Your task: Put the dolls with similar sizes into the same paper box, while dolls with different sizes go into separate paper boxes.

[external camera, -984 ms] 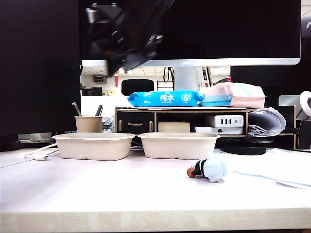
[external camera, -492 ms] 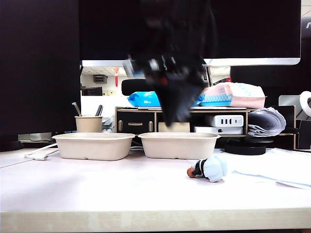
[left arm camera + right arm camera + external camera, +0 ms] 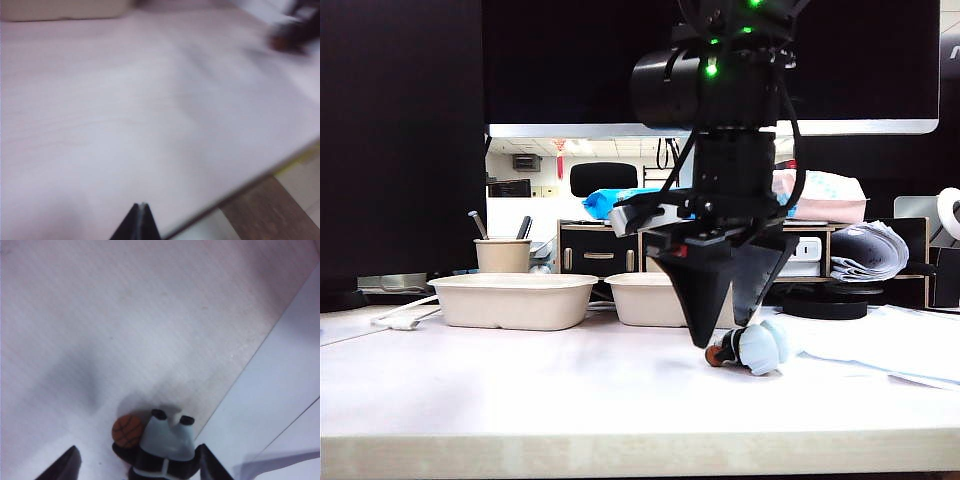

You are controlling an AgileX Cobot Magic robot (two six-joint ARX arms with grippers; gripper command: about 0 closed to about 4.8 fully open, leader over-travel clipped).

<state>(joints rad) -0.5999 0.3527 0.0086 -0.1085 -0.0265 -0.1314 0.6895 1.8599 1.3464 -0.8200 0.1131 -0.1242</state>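
Right gripper (image 3: 137,465) points down, jaws apart astride the pale-blue-and-white chubby doll (image 3: 162,447) on the pale wooden table (image 3: 520,380); left gripper (image 3: 139,222) hovers with jaws together.

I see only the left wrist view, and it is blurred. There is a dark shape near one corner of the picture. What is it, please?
Observer: It is the right gripper, low over the pale-blue doll, which lies on the table.
Operator: Does it hold the doll?
Observer: No grip shows. In the right wrist view the jaws stand open with the doll between them.
Operator: Where are the paper boxes?
Observer: Both paper boxes stand side by side behind the doll. The exterior view does not show what is inside them.
Operator: And my left gripper?
Observer: The exterior view does not show it.
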